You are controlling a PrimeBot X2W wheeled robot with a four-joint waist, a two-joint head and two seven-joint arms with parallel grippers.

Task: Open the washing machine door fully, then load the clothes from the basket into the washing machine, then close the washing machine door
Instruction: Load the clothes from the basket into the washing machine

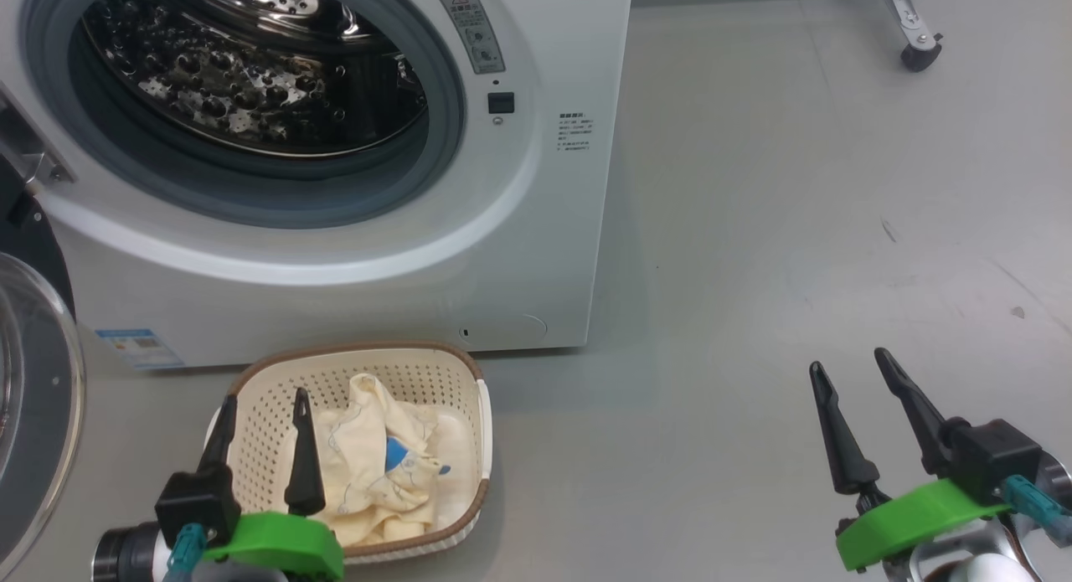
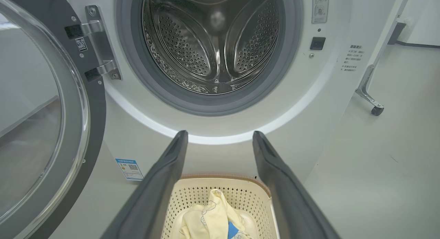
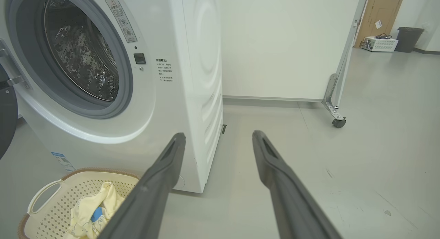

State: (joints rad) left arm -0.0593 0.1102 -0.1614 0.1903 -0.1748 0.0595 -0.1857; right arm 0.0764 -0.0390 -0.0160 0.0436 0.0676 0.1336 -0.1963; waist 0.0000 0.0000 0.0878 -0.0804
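Left fingers (image 1: 303, 456), spread wide and empty, hover over the clothes (image 1: 368, 456) in the basket (image 1: 435, 374); right fingers (image 1: 840, 448), equally wide, hang well right.

Open washing machine (image 1: 335, 289), clothes (image 1: 368, 456) in basket (image 1: 435, 381)
The white machine fills the upper left, steel drum exposed, its door (image 1: 38, 398) swung wide at the left edge; the cream basket at lower left holds crumpled pale yellow garments.

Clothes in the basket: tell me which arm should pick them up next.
Left. The left jaws stand open above the basket and the clothes; the right jaws hang over bare floor, off to the side.
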